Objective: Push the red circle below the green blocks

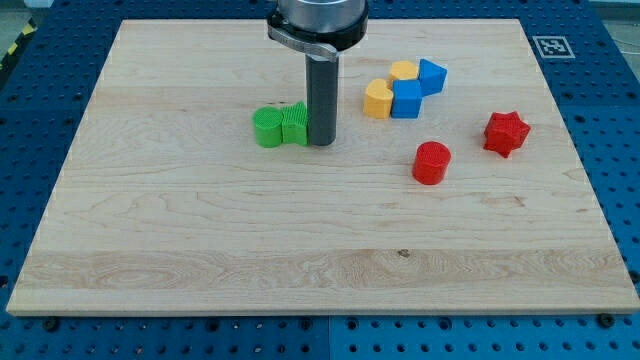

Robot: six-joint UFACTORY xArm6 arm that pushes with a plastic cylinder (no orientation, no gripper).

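The red circle [432, 162] lies on the wooden board right of centre. Two green blocks [280, 125] sit side by side left of centre, touching each other. My tip [322, 142] stands on the board right against the right side of the right green block. The red circle is to the right of my tip and a little lower in the view, well apart from it.
A red star [506, 133] lies right of the red circle. A cluster of two yellow blocks [378, 99] and two blue blocks [407, 99] sits at the upper right of my tip. The wooden board [200, 250] rests on a blue perforated table.
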